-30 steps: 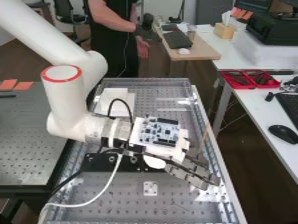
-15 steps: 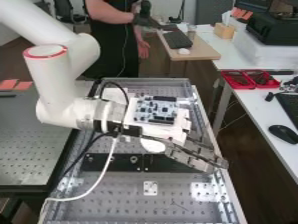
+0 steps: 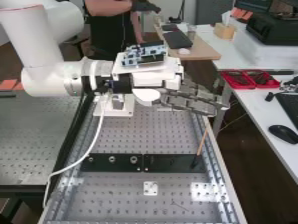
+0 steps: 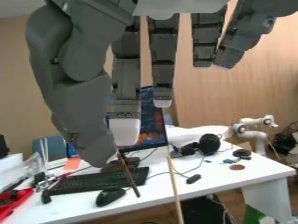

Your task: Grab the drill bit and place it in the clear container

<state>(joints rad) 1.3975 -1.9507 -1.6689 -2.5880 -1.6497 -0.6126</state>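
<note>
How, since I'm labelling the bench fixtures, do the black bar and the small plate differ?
The bar is near-black, while the plate is pale. The bar is long and narrow, running across much of the bench top; the plate is short and squarish. The bar shows a seam between two sections, whereas the plate looks like one piece. Both lie flat on the perforated surface.
</note>
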